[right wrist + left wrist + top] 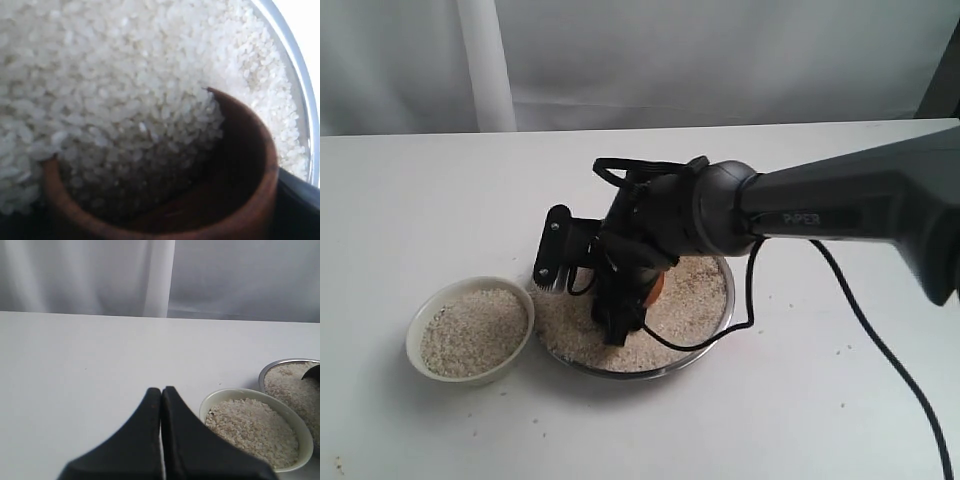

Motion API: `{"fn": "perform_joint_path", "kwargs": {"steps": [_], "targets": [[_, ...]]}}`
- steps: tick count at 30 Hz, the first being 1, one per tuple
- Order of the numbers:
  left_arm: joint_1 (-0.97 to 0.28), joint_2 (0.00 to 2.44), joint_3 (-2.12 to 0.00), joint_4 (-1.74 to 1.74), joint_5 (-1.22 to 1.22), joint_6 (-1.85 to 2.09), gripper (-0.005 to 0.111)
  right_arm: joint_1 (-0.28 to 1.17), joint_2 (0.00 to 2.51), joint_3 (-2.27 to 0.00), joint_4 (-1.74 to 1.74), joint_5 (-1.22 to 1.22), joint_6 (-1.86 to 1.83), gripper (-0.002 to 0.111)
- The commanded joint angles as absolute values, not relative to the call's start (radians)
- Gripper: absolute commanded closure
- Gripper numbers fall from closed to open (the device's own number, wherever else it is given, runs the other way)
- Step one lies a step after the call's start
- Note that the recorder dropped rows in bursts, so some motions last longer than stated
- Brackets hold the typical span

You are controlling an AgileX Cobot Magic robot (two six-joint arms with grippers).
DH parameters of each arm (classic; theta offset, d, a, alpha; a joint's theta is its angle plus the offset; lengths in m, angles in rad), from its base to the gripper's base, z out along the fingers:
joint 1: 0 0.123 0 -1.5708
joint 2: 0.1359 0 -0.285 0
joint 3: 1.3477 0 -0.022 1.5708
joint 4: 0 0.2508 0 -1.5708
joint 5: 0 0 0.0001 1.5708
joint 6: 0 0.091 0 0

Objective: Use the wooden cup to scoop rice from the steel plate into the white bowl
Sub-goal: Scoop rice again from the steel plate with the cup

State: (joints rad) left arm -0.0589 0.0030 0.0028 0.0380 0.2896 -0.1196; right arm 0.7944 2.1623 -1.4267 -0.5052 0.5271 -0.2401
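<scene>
The steel plate holds a bed of rice. My right gripper reaches down into it, shut on the wooden cup. In the right wrist view the wooden cup lies tipped with its mouth pushed into the rice, and grains fill much of its dark inside. The plate's rim runs close by. The white bowl stands just left of the plate, filled with rice. My left gripper is shut on nothing, high over the bare table near the white bowl.
A black cable trails from the right arm across the table to the right of the plate. A few loose grains lie on the white table. A white curtain hangs behind the table's far edge.
</scene>
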Motion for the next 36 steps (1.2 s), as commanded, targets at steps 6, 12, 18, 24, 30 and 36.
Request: {"fn": "perform_joint_path", "kwargs": {"steps": [6, 12, 18, 24, 30, 36], "targets": [[-0.063, 0.0, 0.0, 0.033, 0.285, -0.121, 0.107, 0.747, 2.095, -1.287, -0.426, 0.277, -0.203, 0.108], [-0.063, 0.0, 0.0, 0.033, 0.285, -0.121, 0.107, 0.713, 2.059, -1.221, -0.401, 0.157, -0.203, 0.108], [-0.063, 0.0, 0.0, 0.033, 0.285, -0.124, 0.107, 0.692, 2.028, -1.166, -0.388, 0.019, -0.203, 0.108], [-0.063, 0.0, 0.0, 0.033, 0.285, -0.124, 0.107, 0.677, 2.004, -1.12, -0.357, -0.094, -0.198, 0.108], [-0.063, 0.0, 0.0, 0.033, 0.285, -0.12, 0.107, 0.668, 1.991, -1.053, -0.321, -0.316, -0.185, 0.108], [-0.063, 0.0, 0.0, 0.033, 0.285, -0.12, 0.107, 0.666, 1.991, -1.032, -0.321, -0.384, -0.151, 0.108]]}}
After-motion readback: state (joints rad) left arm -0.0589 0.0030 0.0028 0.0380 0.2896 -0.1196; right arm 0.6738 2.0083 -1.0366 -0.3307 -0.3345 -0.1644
